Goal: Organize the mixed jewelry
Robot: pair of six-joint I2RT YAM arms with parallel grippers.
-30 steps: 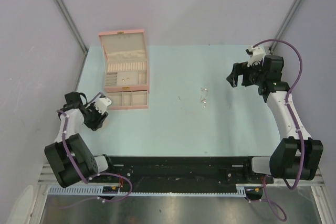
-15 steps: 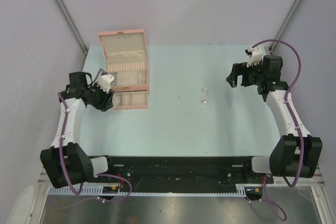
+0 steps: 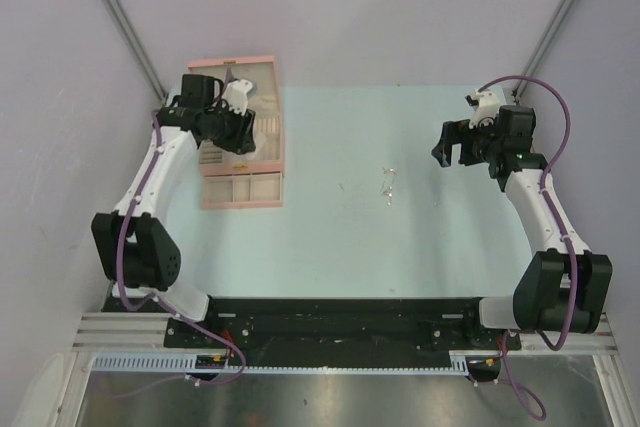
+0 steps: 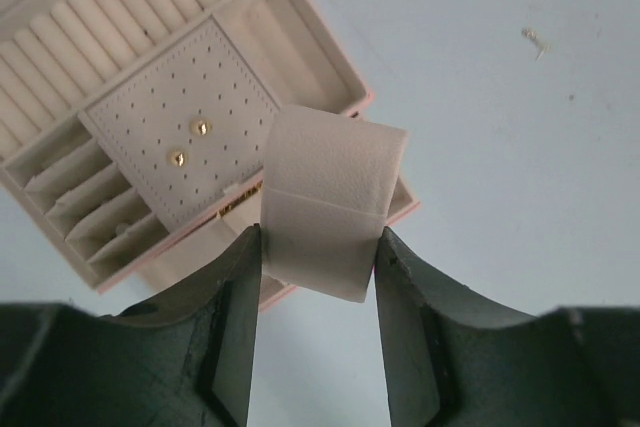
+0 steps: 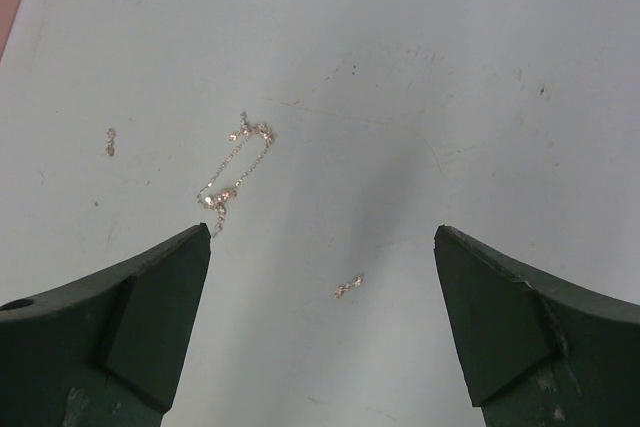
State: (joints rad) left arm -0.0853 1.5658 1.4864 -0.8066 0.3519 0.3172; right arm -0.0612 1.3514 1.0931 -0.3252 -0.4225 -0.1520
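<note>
The mixed jewelry [image 3: 388,185] lies as thin silvery bits on the pale table, right of centre. In the right wrist view it shows as a fine chain [image 5: 235,167], a small piece [image 5: 348,287] and a tiny speck [image 5: 110,140]. My right gripper [image 5: 322,232] hangs open above them, touching nothing. It sits to their right in the top view [image 3: 452,152]. My left gripper [image 4: 318,237] is shut on a small tan block [image 4: 325,202], held over the open pink box [image 4: 335,52].
The pink box [image 3: 243,206] stands at the table's back left with its lid up and its lower drawer pulled out. Two gold studs [image 4: 190,142] sit in its dotted panel, beside ring rolls and narrow slots. Grey walls enclose the table.
My left arm has swung from the table's left side up and back, over the open box, carrying the tan block. The right arm has barely moved.
</note>
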